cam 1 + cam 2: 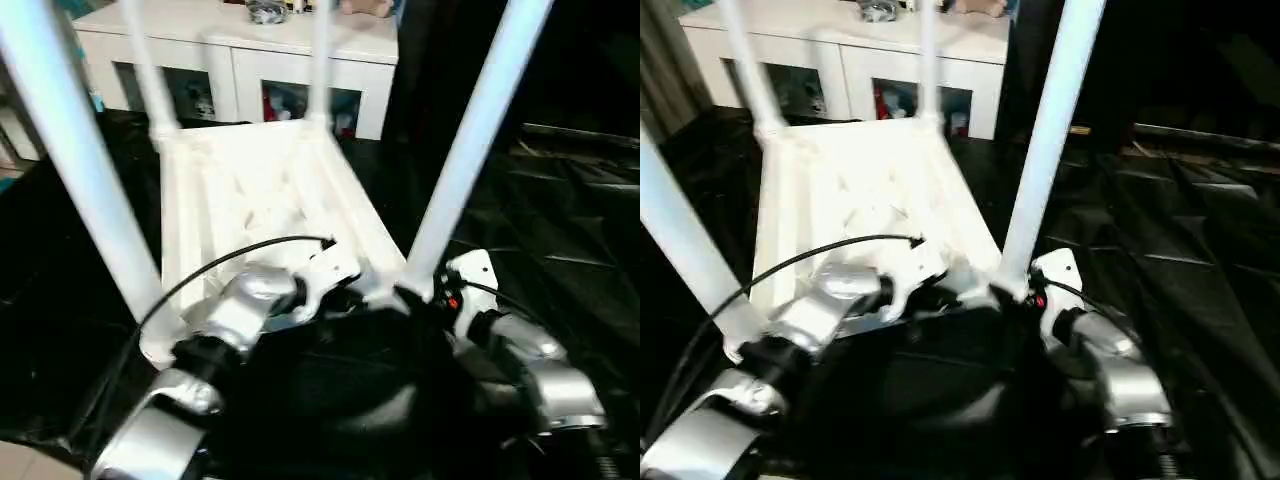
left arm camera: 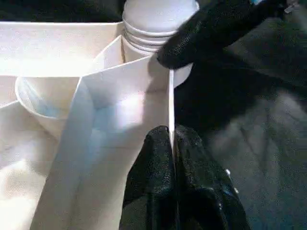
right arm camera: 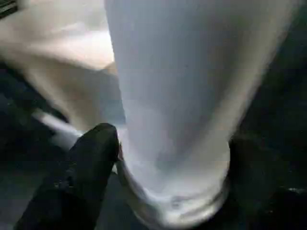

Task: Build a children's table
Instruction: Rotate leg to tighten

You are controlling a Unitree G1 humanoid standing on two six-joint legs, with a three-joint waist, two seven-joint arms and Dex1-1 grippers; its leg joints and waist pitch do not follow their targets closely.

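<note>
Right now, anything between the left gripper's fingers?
Yes: in the left wrist view the left gripper has its fingers pinched on the thin edge wall of the children's table.

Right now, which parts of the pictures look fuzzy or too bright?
In the left eye view the upside-down tabletop glares almost pure white and the near left leg is smeared. In the right wrist view the leg is a soft blur. In the left wrist view the rim pinched by the left gripper looks sharp, with bright glare on the plastic beside it.
</note>
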